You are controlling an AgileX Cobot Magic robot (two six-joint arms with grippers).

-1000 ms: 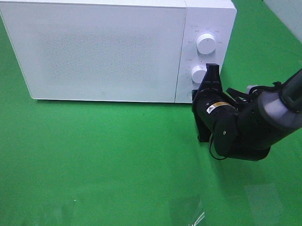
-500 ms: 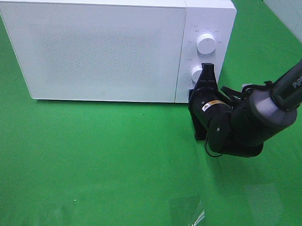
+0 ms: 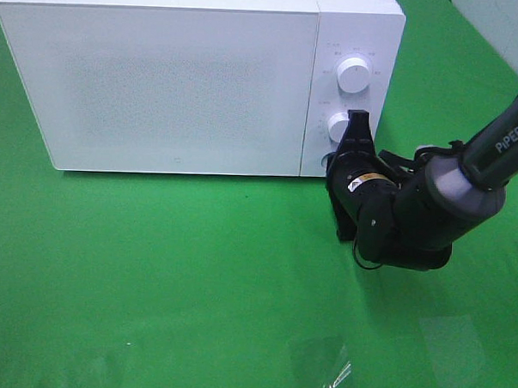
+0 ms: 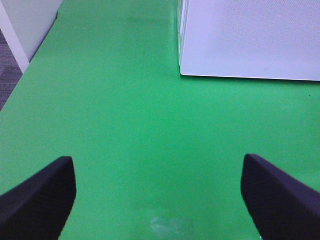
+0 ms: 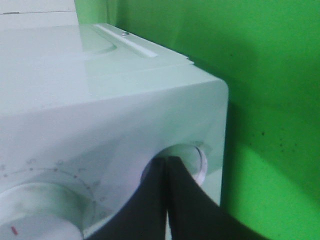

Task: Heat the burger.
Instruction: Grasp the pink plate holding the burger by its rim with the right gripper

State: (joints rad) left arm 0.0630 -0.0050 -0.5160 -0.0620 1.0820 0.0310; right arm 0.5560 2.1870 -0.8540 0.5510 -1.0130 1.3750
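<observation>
Pressing looks like the reason for this pose. The right jaws are drawn fully together into one blunt wedge and hold nothing. Their fingertips (image 5: 175, 175) sit against a round white control (image 5: 198, 165) low on the microwave's control panel (image 3: 388, 45). In the high view the right arm (image 3: 430, 210) comes in from 3 o'clock. It lies low over the worktop (image 3: 152, 284), with the wedge pointing toward 12 o'clock at the lower dial (image 3: 336, 126), below the upper dial (image 3: 354, 75). I cannot tell whether the touched control is that lower dial or a button beneath it. Closed tips suit a push or a nudge at a rim. They would not suit pinching a dial to twist it, so this reads as starting or setting the oven.

The burger shows in no view. The microwave (image 3: 160, 87) stands at 11 o'clock on the worktop with its frosted door (image 3: 175, 147) shut, so the burger is most likely already inside. That is a guess, not something seen.

The left jaws stand wide apart with nothing between the two dark fingers (image 4: 40, 197). They face bare green worktop with a corner of the microwave ahead, and they are outside the high view. The left arm seems parked clear because this step needs one arm only.

The main risk is the wedge slipping off the smooth control.
</observation>
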